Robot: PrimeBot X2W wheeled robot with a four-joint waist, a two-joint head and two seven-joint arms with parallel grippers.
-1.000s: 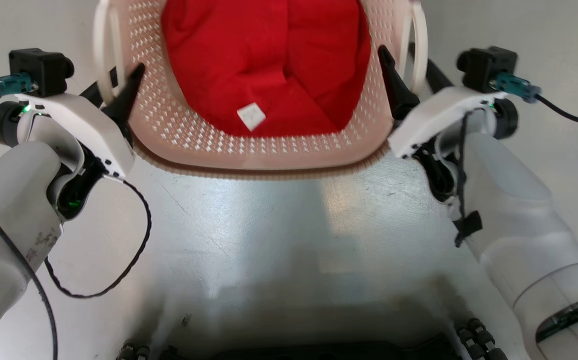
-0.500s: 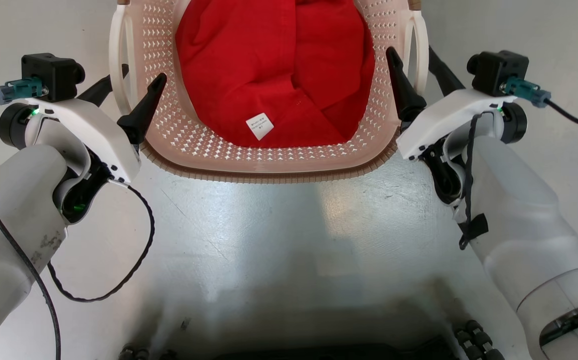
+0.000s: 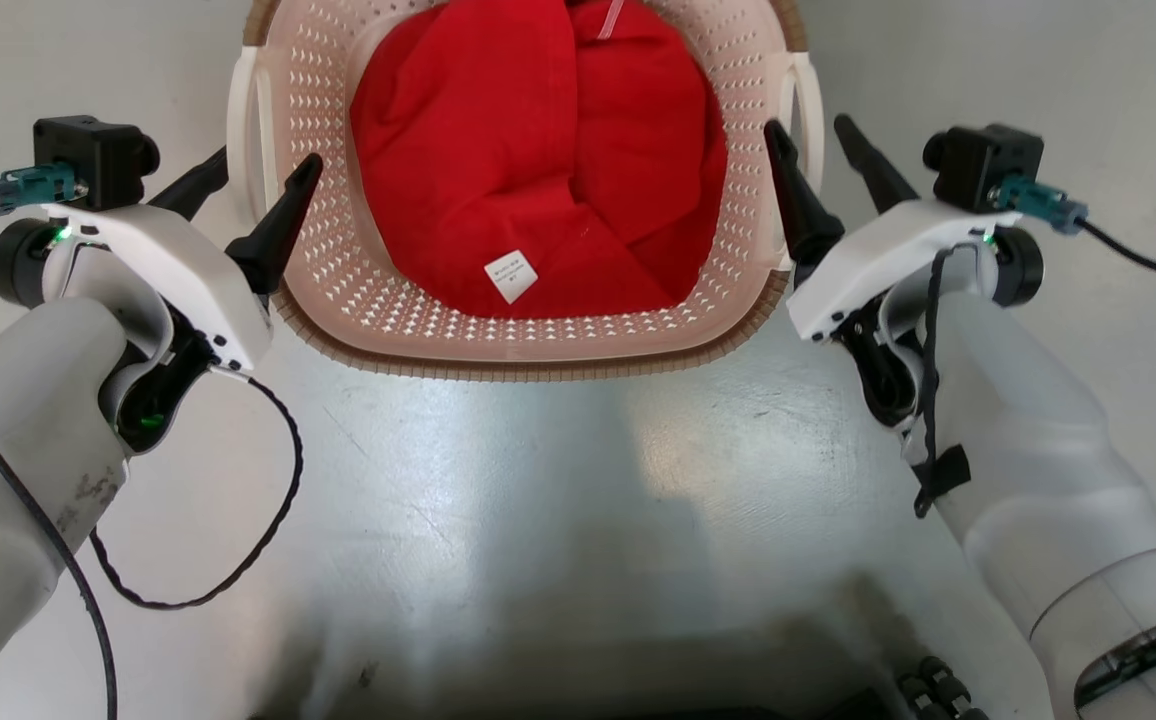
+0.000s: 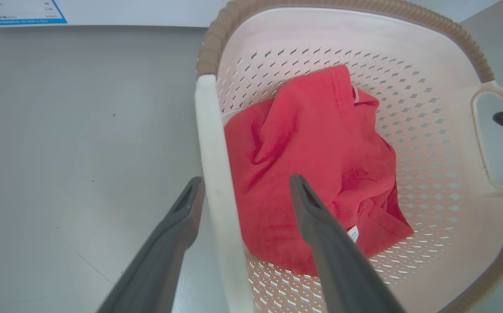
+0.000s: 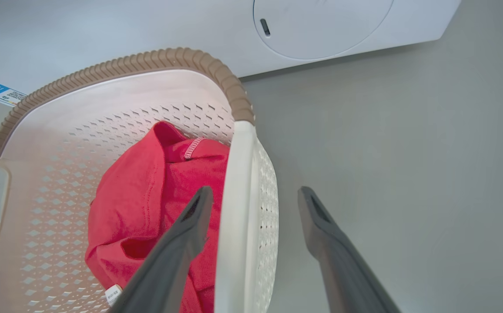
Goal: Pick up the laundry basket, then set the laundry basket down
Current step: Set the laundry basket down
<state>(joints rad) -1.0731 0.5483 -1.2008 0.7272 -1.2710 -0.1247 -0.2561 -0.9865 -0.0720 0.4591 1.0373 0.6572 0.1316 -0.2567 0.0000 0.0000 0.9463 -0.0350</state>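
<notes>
2 pairs stood wide open, gripping nothing: your left fingers (image 3: 283,210) and right fingers (image 3: 798,195) each straddled a handle (image 4: 214,165) of the laundry basket (image 3: 538,348), which sat on the floor (image 3: 538,480) before the washer (image 5: 321,26). Set-down looked finished; next you needed a straight withdrawal, clear of both loops.

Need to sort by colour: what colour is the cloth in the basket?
Red; the cloth shows best in the head view.

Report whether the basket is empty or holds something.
Holds something: a crumpled red garment covers the bottom of the basket, and the perforated walls stand bare above it.
</notes>
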